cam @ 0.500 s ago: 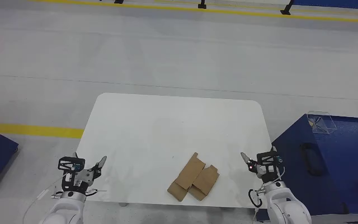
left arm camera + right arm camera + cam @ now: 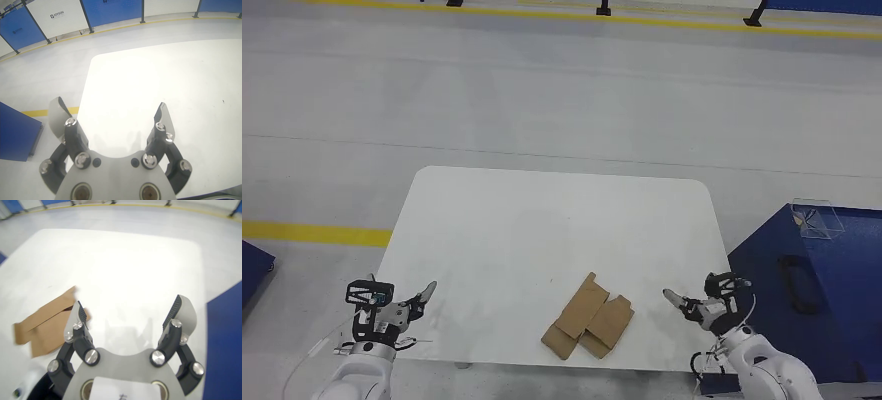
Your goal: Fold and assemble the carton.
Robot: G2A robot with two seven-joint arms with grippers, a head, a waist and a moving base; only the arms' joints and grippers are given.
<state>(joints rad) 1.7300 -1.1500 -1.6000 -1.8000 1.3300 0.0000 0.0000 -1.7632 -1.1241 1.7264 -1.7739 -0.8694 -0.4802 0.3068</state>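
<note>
A flat, unfolded brown carton (image 2: 588,318) lies on the white table (image 2: 542,230) near its front edge, right of centre. In the right wrist view the carton (image 2: 45,321) sits just beside one fingertip. My right gripper (image 2: 687,300) hovers open over the table's front right corner, a short way right of the carton, with nothing between its fingers (image 2: 80,311). The same gripper (image 2: 128,306) appears from its own wrist. My left gripper (image 2: 402,295) stands open and empty at the front left edge, far from the carton, and its wrist camera shows it (image 2: 111,108) over bare table.
A dark blue cabinet (image 2: 812,290) with a small clear box (image 2: 817,215) on top stands right of the table, close to my right arm. Another blue cabinet corner (image 2: 252,265) sits at the far left. Yellow floor lines (image 2: 312,233) run beside the table.
My right gripper has swung down and turned toward the carton, with its fingers now pointing left over the table. The left arm and the carton have not moved.
</note>
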